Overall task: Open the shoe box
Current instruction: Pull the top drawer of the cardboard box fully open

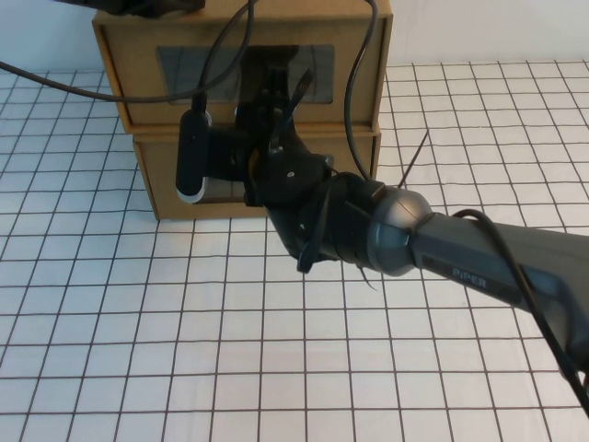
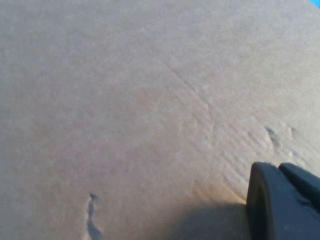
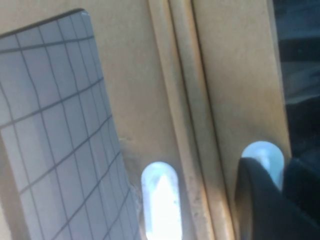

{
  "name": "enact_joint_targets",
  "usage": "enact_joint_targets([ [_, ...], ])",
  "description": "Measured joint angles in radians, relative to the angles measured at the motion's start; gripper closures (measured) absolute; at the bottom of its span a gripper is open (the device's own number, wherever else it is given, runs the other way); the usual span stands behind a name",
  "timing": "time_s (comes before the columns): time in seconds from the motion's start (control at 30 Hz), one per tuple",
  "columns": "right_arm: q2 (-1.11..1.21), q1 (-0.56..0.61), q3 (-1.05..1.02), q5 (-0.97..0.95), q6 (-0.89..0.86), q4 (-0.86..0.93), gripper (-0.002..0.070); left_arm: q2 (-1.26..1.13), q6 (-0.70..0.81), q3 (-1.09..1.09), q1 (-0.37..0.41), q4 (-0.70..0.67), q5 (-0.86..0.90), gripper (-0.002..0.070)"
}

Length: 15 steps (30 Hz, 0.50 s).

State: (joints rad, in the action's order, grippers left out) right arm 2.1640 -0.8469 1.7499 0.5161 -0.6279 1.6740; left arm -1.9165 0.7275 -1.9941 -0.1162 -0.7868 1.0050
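Note:
Two tan cardboard shoe boxes are stacked at the back of the table, the upper box [image 1: 138, 92] on the lower box [image 1: 158, 184]. Each front has a window and a pale oval pull hole. My right gripper [image 1: 281, 106] is pressed up to the upper box's front. In the right wrist view the right gripper [image 3: 272, 205] partly covers that box's hole [image 3: 263, 155], and the lower box's hole [image 3: 161, 200] is bare. My left gripper [image 2: 285, 200] rests on plain cardboard [image 2: 125, 100], and the left arm [image 1: 138, 5] sits over the upper box's top.
The white gridded table [image 1: 184, 350] stretches in front of the boxes. The right arm [image 1: 479, 258] crosses it from the right, with cables [image 1: 354, 83] looping over the boxes. A seam [image 3: 185, 125] separates the two box fronts.

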Motion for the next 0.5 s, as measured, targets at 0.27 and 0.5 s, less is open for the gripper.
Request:
enact_joint_targets([
  [0.27, 0.003, 0.000, 0.004, 0.009, 0.008, 0.006, 0.0614, -0.001, 0.000, 0.000, 0.000, -0.017, 0.007, 0.0677],
  [0.5, 0.007, -0.021, 0.004, 0.065, 0.087, -0.001, 0.0622, -0.001, -0.012, 0.000, 0.000, -0.023, 0.012, 0.0677],
])
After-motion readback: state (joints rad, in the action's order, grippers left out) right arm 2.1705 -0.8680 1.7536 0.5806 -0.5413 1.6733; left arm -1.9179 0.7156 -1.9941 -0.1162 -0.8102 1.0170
